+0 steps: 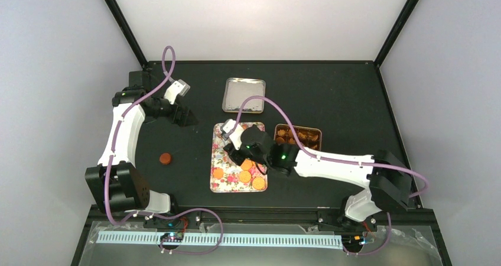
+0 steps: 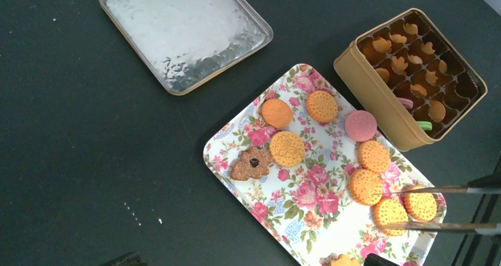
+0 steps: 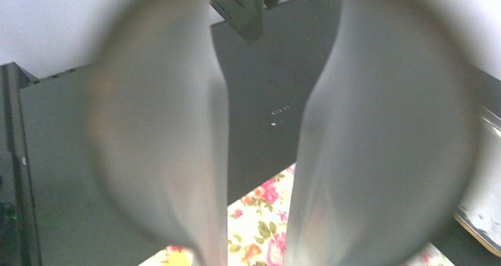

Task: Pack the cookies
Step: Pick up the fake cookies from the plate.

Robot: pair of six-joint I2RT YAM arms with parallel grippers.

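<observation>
Lying on the tray: most of the small round orange cookies [image 2: 287,148], plus one pink round cookie [image 2: 361,125] and one brown flower-shaped cookie [image 2: 252,162], all loose on the rectangular floral-patterned tray [image 2: 307,219].
Tin: the tan rectangular tin with brown compartments [image 2: 369,94] stands just beside the tray on its right. Small orange leaf-shaped cookies [image 2: 400,65] sit in several cells, with a pink piece [image 2: 406,102] and a green piece [image 2: 424,125] at one end.
Stray: one dark red-brown round cookie [image 1: 166,158] lies on the black worktop [image 1: 342,94], left of the tray.
Lid: a silver square metal lid [image 2: 183,32] lies flat beyond the tray.
Right arm: the right gripper [image 3: 260,171] hangs over the tray, fingers part-way apart and flanking an orange cookie. I cannot tell whether they clamp it.
Left arm: the left gripper [image 1: 189,119] is released, spread wide, grasping nothing, and sits well left of the tray.
</observation>
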